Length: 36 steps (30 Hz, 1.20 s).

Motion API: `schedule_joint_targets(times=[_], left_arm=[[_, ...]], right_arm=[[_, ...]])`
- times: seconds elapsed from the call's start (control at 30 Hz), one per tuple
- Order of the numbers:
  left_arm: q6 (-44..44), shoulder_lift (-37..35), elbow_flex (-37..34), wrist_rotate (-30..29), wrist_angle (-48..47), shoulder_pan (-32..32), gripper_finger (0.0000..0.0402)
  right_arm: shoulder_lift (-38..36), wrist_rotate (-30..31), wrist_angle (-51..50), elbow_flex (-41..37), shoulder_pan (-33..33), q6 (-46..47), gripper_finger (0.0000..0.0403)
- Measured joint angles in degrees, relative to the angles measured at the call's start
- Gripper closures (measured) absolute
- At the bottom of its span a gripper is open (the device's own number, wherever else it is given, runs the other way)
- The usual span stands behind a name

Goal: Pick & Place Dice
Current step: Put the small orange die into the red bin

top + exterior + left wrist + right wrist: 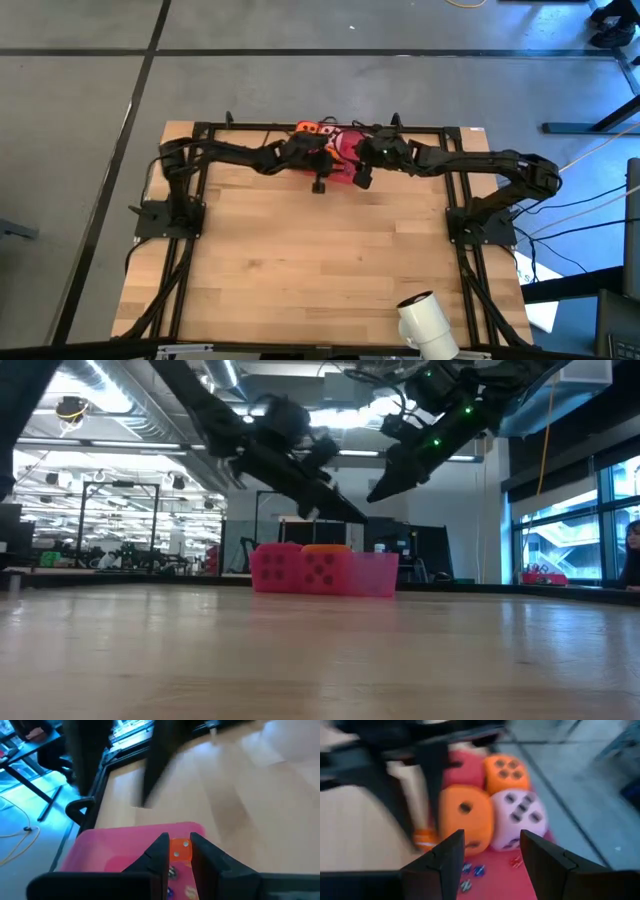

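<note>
From above, a wooden table (320, 260) carries two dark arms that reach in from its left and right edges and meet near the far edge. There a flat pink-red tray (345, 150) lies, with dice (315, 129) clustered at its far end. The left tool (319, 185) hangs just over the tray's near edge; the right tool (362, 178) hangs close beside it. Both are about equally near the dice.

From table height, looking across, the dice (300, 568) sit in a row on the tray (372, 575), pip faces towards the camera, an orange one partly hidden behind. Both arms slant down from above, and both tools are clear of the table and above the dice.

From the left wrist, the two dark fingers (161, 852) of the left tool (180, 851) stand close together with a small orange piece (180, 850) between them. It looks gripped, though whether it is a die is hard to tell. The pink tray (115, 845) lies below, bare wood beyond.

From the right wrist, the right tool (492, 851) is partly open and holds nothing. Straight ahead of its fingers (451, 851) sit three dice touching one another: a large orange die (465, 817), a pale pink die (520, 817) beside it, and a second orange die (506, 771) behind them. Tiny coloured beads (470, 872) lie on the tray (492, 885) just in front. The seam between the large orange die and the pale pink one lines up most nearly with the gap, so a short forward and downward reach would likely straddle neither.
</note>
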Motion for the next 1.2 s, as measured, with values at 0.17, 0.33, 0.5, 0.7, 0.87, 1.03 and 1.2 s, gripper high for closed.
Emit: schedule_joint_targets(times=[0.17,0.33,0.5,0.7,0.87,1.03,1.2], left_arm=[[0.0,7.5,6.7,-0.7,0.2,1.2,0.0341],[-0.4,11.3,10.0,-3.2,0.1,2.2,0.0334],[-0.4,11.6,10.1,-3.1,-0.2,2.4,0.0332],[-0.4,11.6,10.1,-3.4,-0.1,1.8,0.0333],[-0.4,11.7,10.1,-3.3,0.0,1.5,0.0333],[-0.6,11.7,10.1,-3.0,-1.0,1.4,0.0332],[-0.6,11.6,10.1,-3.0,-2.2,1.4,0.0333]], right_arm=[[0.5,-1.7,-3.0,0.0,-1.6,0.1,0.0211],[1.4,-2.3,-5.6,-0.1,-2.2,0.3,0.0211],[3.7,-3.1,-4.5,-0.1,-2.3,0.3,0.0211],[7.0,-2.8,-2.1,-0.1,-3.0,0.1,0.0211],[8.2,-1.3,1.4,-0.1,-3.7,1.0,0.0211],[8.2,-1.1,1.5,-0.1,-3.8,1.1,0.0211],[8.2,-1.1,1.5,-0.1,-3.9,1.1,0.0211]])
